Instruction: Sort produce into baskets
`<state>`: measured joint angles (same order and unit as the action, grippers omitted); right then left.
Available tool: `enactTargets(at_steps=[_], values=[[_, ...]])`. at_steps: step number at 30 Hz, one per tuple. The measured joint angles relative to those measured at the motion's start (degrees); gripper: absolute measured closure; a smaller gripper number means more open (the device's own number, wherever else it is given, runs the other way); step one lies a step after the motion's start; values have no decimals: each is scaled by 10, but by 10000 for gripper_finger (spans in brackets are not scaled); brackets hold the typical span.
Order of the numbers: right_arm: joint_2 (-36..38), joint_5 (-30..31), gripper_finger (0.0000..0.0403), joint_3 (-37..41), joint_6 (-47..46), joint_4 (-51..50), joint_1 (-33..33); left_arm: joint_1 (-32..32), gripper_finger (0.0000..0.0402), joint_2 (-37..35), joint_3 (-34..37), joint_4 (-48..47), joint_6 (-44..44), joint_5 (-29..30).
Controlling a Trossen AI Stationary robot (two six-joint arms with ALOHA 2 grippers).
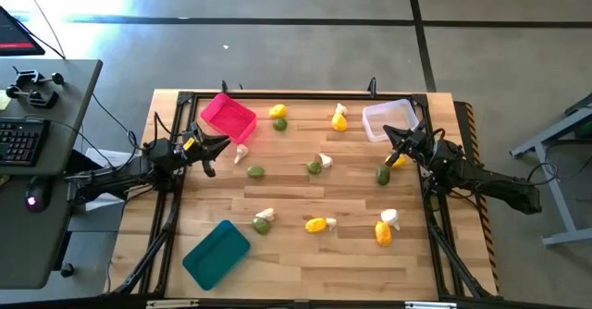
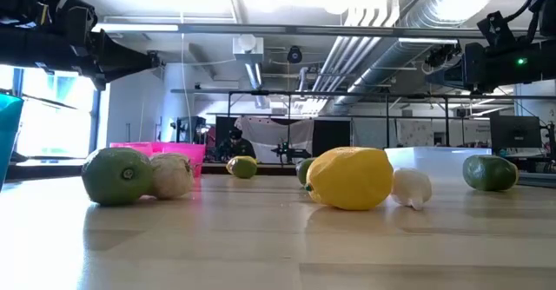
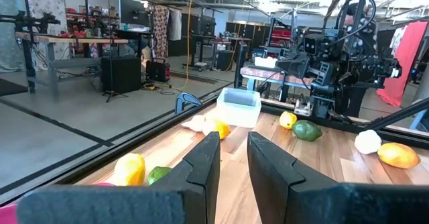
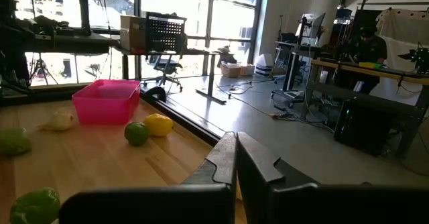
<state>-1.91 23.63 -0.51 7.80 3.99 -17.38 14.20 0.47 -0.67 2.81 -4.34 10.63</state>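
Sorting has barely begun, by my reading: produce lies scattered over the bench (image 1: 296,253) and no basket visibly holds any.

Bench: wooden, bearing all three baskets and the loose pieces.

Baskets: teal basket (image 1: 215,253) at the near left corner, pink basket (image 1: 228,117) at the far left, whitish basket (image 1: 388,119) at the far right. I see nothing inside any of them.

Hands: left hand (image 1: 219,142), fingers slightly spread and holding nothing, sits just beside the pink basket. Right hand (image 1: 396,146), fingers pressed together, hovers by the whitish basket above a yellow piece (image 1: 400,159).

Produce: a white bulb (image 1: 241,151) lies nearest the left hand. I would spread that hand wider, descend squarely over the bulb, and close gently, since round toys roll easily.
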Motion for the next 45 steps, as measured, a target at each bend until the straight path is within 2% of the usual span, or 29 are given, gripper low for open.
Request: enactTargets(at_steps=[27, 34, 45], values=[[0, 0, 402, 0, 2, 0, 0, 0, 339, 0, 0, 0, 0, 0], [0, 0, 402, 0, 65, 0, 0, 0, 339, 0, 0, 0, 0, 0], [0, 0, 402, -2, 37, 16, 0, 0, 339, 0, 0, 0, 0, 0]])
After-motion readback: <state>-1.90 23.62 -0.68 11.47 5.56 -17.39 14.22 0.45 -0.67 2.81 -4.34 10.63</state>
